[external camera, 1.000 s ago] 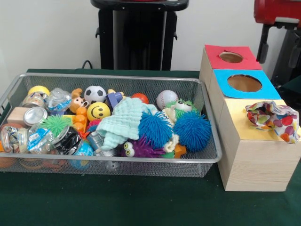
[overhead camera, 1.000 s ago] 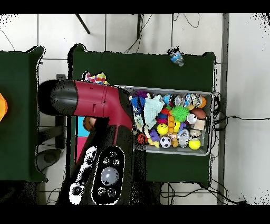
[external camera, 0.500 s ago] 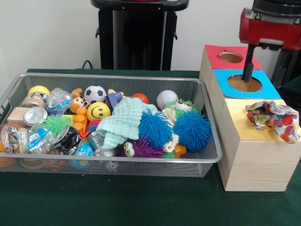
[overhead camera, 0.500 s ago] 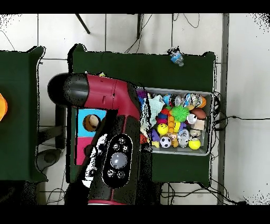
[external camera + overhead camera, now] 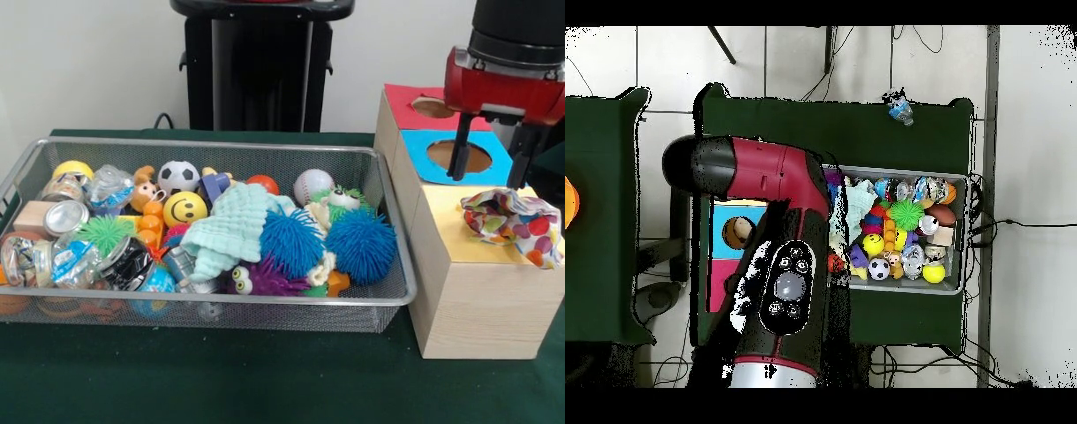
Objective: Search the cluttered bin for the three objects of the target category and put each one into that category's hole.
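Hovering in the front view over the yellow end of the wooden box (image 5: 477, 300), gripper (image 5: 488, 163) hanging with its two dark fingers (image 5: 459, 159) spread wide and holding nothing. Lying draped over the yellow end of the box top, nearest the camera: a spotted cloth (image 5: 512, 225), partly overhanging the box's right edge. Sitting beyond the blue hole, at the box's far end: the red-topped hole (image 5: 433, 107). Filling the wire bin (image 5: 212, 309) beside the box: two blue spiky balls (image 5: 360, 244) toward its right end, a mint washcloth (image 5: 231, 228) near the middle, a smiley ball (image 5: 184, 208), a soccer ball (image 5: 178, 175) and a baseball (image 5: 313, 185) along the far side.

Covering the box and the bin's (image 5: 957, 285) near end in the overhead view: the red arm (image 5: 760, 180), hiding the gripper.
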